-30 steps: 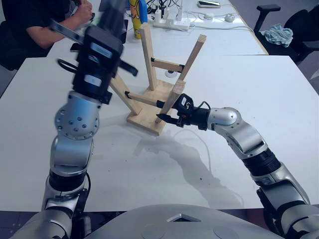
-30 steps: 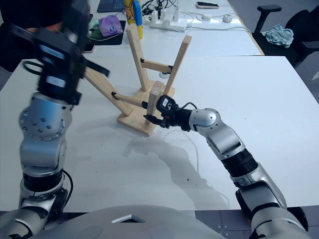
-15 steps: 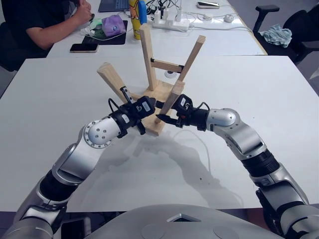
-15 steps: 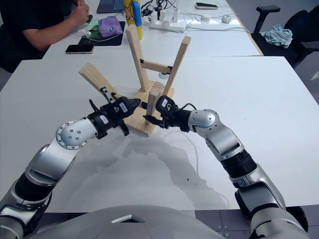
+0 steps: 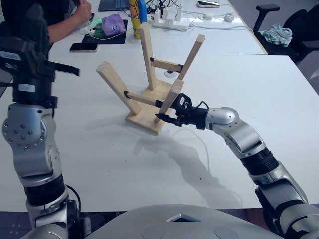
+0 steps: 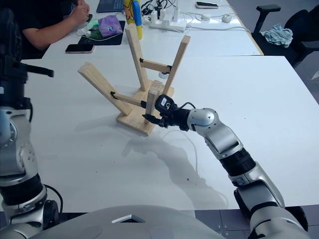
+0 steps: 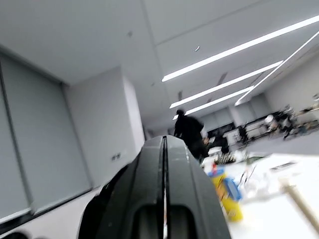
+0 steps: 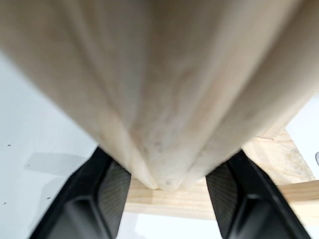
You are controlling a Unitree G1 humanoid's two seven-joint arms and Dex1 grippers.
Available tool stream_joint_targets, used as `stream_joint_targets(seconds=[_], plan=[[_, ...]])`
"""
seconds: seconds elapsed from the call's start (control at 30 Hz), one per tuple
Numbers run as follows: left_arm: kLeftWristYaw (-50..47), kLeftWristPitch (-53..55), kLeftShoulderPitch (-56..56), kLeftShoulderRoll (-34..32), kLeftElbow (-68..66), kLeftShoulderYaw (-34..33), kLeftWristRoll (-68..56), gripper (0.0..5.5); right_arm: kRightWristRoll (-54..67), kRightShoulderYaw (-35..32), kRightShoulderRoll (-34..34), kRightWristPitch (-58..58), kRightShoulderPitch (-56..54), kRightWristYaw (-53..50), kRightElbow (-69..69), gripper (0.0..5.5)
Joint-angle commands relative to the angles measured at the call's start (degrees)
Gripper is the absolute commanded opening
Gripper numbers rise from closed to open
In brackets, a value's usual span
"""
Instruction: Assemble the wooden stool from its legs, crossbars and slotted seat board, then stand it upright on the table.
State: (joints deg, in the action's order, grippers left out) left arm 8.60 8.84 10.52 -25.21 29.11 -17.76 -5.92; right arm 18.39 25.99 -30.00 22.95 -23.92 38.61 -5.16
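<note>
Two grippers over a white table. High by the table's left edge, left gripper raised, fingers pressed tight together, nothing held. Mid-table, toward the far edge, wooden stool upside down: seat board on the tabletop, four legs in the air, leftmost leg splayed out toward the left edge, crossbars between legs. Just right of the board, right gripper clamped on the nearest leg, fingers hard against both its sides
</note>
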Motion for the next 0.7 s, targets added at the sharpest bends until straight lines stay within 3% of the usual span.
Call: stream_joint_targets(seconds=[0.03, 0.27, 0.53, 0.7], plan=[[2.2, 7.9, 1.0, -0.2, -10.8, 2.1, -0.8, 0.0, -7.1, 8.0, -3.0, 9.7, 7.2, 2.5, 9.6, 2.04], [11.4, 16.1, -0.6, -0.7, -28.0, 12.2, 0.0, 0.0, -8.6, 8.8, -3.9, 5.3, 5.6, 5.3, 11.4, 2.04], [16.6, 18.5, -3.5, 0.1, -28.3, 18.1, -0.9, 0.0, -7.2, 5.7, -2.8, -1.8, 6.2, 6.8, 13.1, 2.04], [21.5, 21.2, -4.7, -0.3, -27.1, 22.2, -1.7, 0.0, -6.2, 4.8, -3.9, -7.9, 4.7, 13.4, 16.0, 2.04]])
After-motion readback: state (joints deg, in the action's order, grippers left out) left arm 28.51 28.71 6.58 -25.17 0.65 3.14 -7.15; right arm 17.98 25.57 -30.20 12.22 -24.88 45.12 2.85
